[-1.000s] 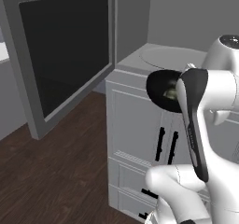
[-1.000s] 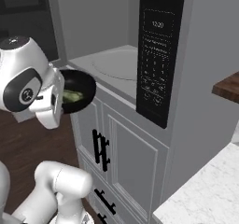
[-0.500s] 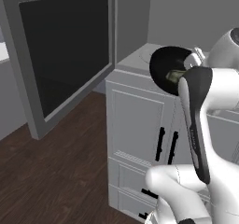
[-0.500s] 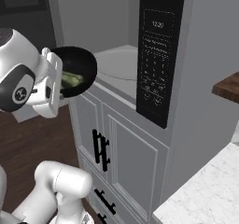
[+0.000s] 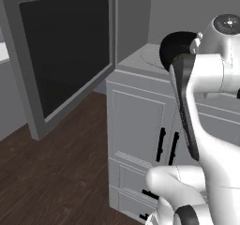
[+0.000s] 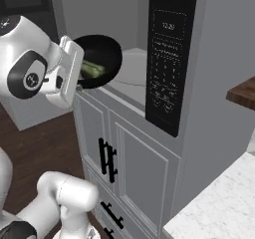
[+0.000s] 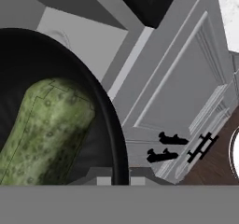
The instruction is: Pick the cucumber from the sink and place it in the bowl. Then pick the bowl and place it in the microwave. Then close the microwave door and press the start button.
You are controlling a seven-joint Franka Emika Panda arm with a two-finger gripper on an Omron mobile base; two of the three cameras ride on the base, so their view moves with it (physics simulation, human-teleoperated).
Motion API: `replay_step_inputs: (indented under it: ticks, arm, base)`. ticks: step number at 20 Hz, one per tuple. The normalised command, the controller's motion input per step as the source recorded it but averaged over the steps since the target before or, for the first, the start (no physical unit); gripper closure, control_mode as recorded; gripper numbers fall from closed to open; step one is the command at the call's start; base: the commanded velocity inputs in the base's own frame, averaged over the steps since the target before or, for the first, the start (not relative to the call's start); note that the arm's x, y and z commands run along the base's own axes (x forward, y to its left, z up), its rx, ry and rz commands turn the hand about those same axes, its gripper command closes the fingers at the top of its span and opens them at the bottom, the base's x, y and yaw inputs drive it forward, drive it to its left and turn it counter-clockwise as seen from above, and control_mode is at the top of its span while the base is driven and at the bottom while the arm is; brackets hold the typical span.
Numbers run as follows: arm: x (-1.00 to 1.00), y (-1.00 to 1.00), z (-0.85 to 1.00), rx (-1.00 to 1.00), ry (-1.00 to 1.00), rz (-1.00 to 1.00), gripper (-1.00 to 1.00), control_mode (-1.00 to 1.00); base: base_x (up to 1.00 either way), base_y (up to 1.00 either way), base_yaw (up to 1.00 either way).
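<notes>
Bowl [image 6: 104, 59] w/ cucumber [image 6: 92, 69] inside, held at rim by gripper [image 6: 79, 79], jaws clamped, at microwave [image 6: 172, 54] mouth. Rigid, light; loose cucumber likely rolls if tilted.

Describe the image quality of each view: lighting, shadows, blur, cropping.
Left base view: flat even light, soft focus, arm hides much of the bowl. Right base view: sharper, no glare on the microwave panel, cucumber clearly lit. Hand view: extreme close-up, bowl and cucumber cropped, no hard shadows.
</notes>
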Motion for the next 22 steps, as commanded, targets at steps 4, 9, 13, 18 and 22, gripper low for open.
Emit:
replay_step_inputs:
  ticks: [4, 9, 13, 18, 22]
  arm:
    - [0.6, -0.45, 0.15, 0.0, 0.0, -0.15, 1.0, -1.0]
    - [0.74, -0.42, 0.0, 0.0, 0.01, -0.06, 1.0, -1.0]
    - [0.64, -0.23, -0.01, 0.0, 0.0, -0.01, 1.0, -1.0]
    - [0.69, -0.15, -0.07, 0.0, 0.0, 0.0, 1.0, -1.0]
    - [0.74, -0.04, -0.21, 0.0, 0.01, 0.0, 1.0, -1.0]
  base:
    - [0.0, 0.0, 0.0]
    - [0.0, 0.0, 0.0]
    - [0.0, 0.0, 0.0]
    - [0.0, 0.0, 0.0]
    - [0.0, 0.0, 0.0]
